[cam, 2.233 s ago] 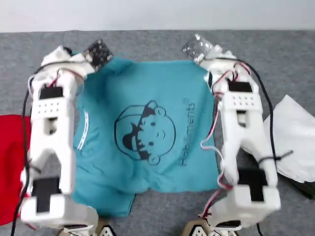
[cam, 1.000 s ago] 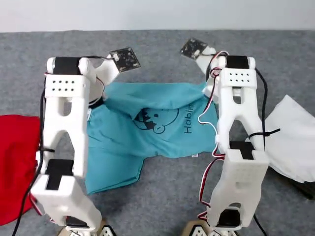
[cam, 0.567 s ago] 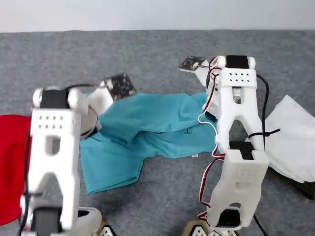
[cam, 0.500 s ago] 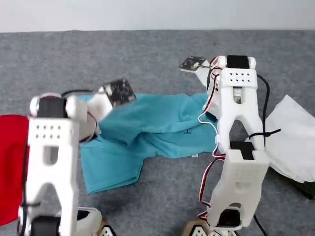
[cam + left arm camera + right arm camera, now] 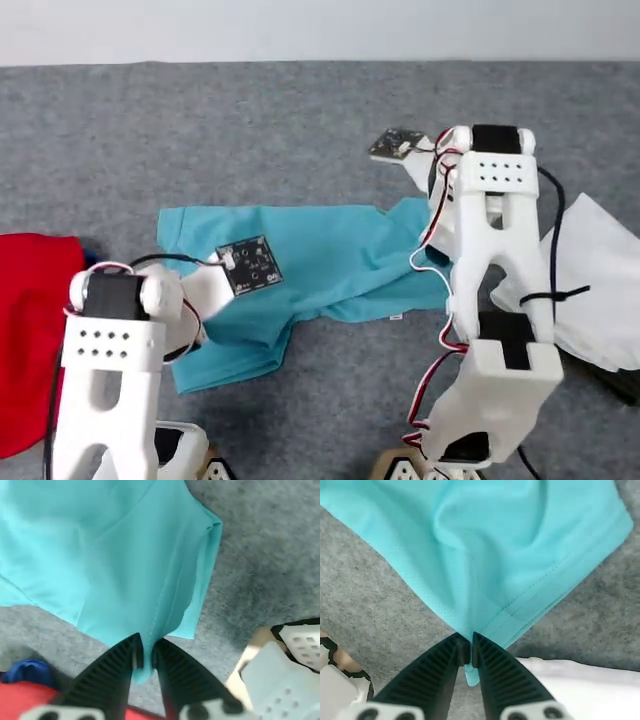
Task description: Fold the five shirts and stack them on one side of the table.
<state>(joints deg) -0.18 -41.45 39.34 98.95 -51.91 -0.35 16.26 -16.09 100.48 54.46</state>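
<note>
A teal shirt (image 5: 320,260) lies partly folded across the middle of the grey table. My left gripper (image 5: 145,656) is shut on the teal shirt (image 5: 125,565), pinching its edge; in the high view that arm (image 5: 110,340) stands over the shirt's near left part. My right gripper (image 5: 466,651) is shut on the teal shirt (image 5: 495,555) at a hem corner; that arm (image 5: 495,230) sits at the shirt's right end. A red shirt (image 5: 30,330) lies at the left edge, and a white shirt (image 5: 590,290) at the right.
A blue cloth (image 5: 27,672) peeks out beside the red shirt (image 5: 30,700). A dark object (image 5: 615,378) lies under the white shirt at the right edge. The white shirt (image 5: 570,685) lies right beside the right gripper. Bare grey table (image 5: 250,130) stretches behind the shirt.
Both arms pulled the teal shirt's far edge toward the near side, folding it over. The left arm came furthest forward and down; the printed front is now hidden.
</note>
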